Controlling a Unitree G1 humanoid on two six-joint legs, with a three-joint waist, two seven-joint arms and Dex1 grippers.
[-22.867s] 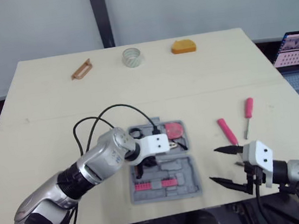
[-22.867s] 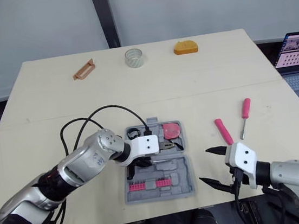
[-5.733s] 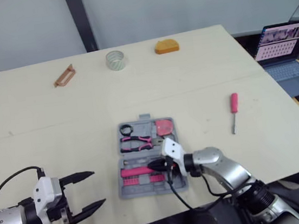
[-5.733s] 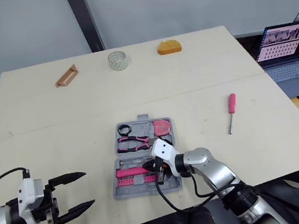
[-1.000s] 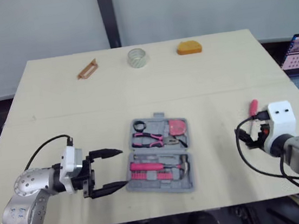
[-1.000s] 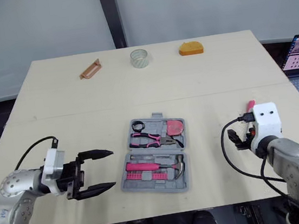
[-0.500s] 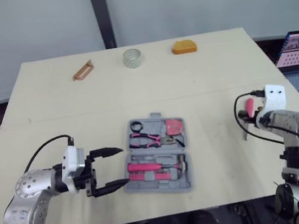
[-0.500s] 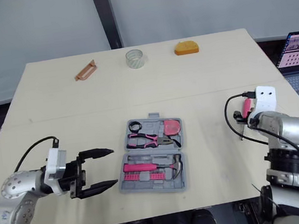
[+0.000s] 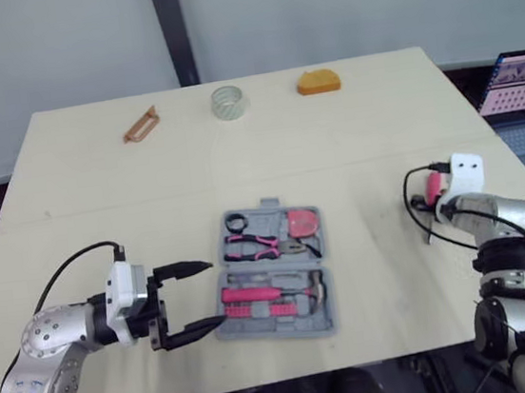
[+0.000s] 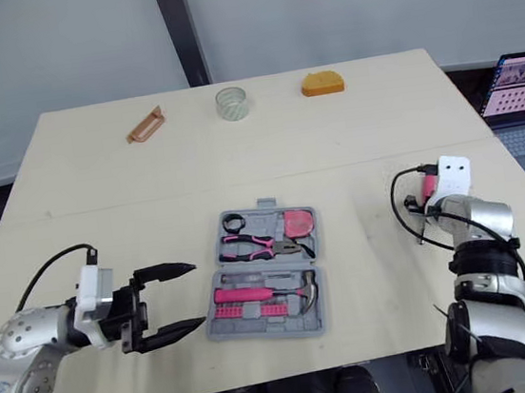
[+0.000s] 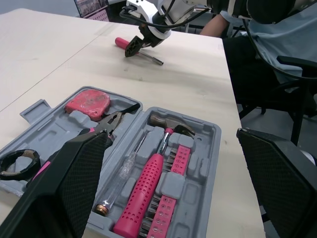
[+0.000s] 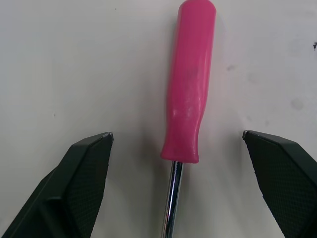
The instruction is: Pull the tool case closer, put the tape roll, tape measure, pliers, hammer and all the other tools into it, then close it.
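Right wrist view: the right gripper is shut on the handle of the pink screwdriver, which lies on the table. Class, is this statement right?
No. The right gripper is open: its fingers stand either side of the pink screwdriver, apart from its handle, as the right wrist view shows. The screwdriver does lie on the table.

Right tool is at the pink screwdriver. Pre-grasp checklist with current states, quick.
1. Right tool open: ok.
2. Pink screwdriver handle between its fingers, roughly centred: ok.
3. Screwdriver lying flat on the table, nothing on top of it: ok.
4. Fingertips low enough to close on the handle: ok.
5. Tool case open to receive it: ok; free slot for it: cannot tell.
6. Left tool open beside the case, out of the right arm's way: ok.
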